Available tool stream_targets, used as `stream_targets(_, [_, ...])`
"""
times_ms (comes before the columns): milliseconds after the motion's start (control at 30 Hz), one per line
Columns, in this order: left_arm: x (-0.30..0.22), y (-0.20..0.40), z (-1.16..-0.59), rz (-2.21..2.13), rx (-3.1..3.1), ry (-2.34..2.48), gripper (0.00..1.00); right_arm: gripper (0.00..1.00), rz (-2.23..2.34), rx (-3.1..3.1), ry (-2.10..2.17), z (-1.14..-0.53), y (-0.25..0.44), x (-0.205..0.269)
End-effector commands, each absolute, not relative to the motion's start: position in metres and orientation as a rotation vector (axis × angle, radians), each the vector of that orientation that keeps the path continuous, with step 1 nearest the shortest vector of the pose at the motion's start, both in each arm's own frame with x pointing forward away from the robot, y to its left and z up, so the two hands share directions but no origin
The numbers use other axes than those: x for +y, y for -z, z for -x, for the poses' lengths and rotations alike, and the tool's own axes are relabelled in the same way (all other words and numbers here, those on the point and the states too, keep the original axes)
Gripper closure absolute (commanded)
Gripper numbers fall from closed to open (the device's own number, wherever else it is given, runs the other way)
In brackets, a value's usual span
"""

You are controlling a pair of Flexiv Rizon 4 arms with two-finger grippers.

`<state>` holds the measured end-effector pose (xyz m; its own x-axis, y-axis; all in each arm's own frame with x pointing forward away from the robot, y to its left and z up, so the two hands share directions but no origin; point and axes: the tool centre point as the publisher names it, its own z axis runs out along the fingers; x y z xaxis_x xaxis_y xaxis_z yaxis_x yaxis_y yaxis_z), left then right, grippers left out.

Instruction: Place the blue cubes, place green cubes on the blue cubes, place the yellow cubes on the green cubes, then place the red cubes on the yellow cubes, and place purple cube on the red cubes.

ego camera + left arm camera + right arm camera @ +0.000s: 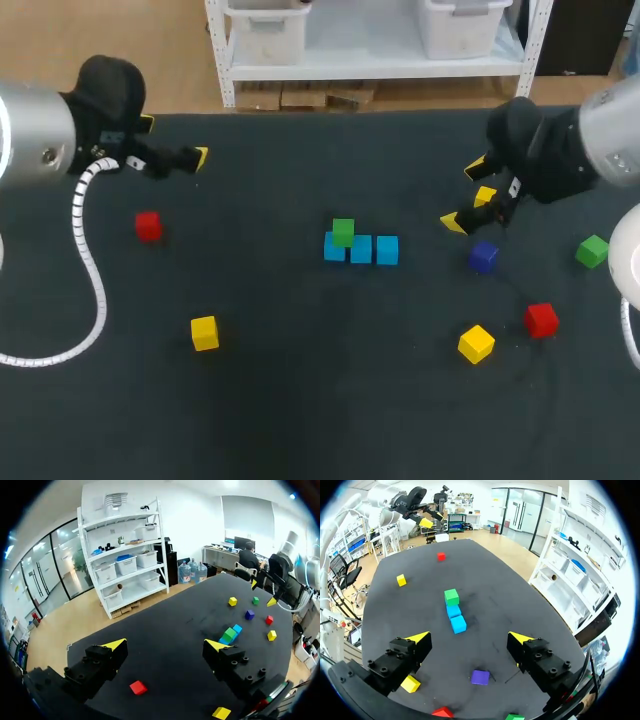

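- The left hand (175,141) is hanging over the far left part of the table (300,400). Its black fingers with wedge-shaped yellow tips are spread wide and gripping nothing.
- The left red cube (148,226) is sitting alone on the dark, matte table surface, on the near side of that hand.
- The left yellow cube (204,333) is lying nearer still, smooth-faced and slightly turned.
- Three blue cubes (361,249) are standing in a row at mid-table, not all touching.
- The stacked green cube (343,232) is resting on the leftmost blue one.
- The right hand (464,195) is hovering at the right, its fingers released, wide apart and holding nothing.
- The far yellow cube (485,196) is showing just beside those fingers, partly hidden.
- The purple cube (483,256) is sitting on the table near the right hand, untouched.
- The near yellow cube (476,343) and the right red cube (541,320) are lying near each other but apart.
- The right green cube (592,250) is sitting turned, close to the table's right edge.
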<state>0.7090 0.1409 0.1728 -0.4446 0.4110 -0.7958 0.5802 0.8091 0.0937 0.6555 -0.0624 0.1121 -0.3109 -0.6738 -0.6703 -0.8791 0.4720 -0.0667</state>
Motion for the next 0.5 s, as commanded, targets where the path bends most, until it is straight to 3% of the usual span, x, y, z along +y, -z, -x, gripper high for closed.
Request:
stream_targets(33, [0.142, -0.172, -0.709, -0.732, 2.097, 0.245, 0.00, 0.00, 1.283, 2.080, -0.419, -0.656, -0.112, -0.063])
stream_targets(500, [0.142, -0.172, -0.709, -0.732, 2.097, 0.245, 0.00, 0.00, 1.304, 2.147, -0.365, -0.666, -0.114, -0.064])
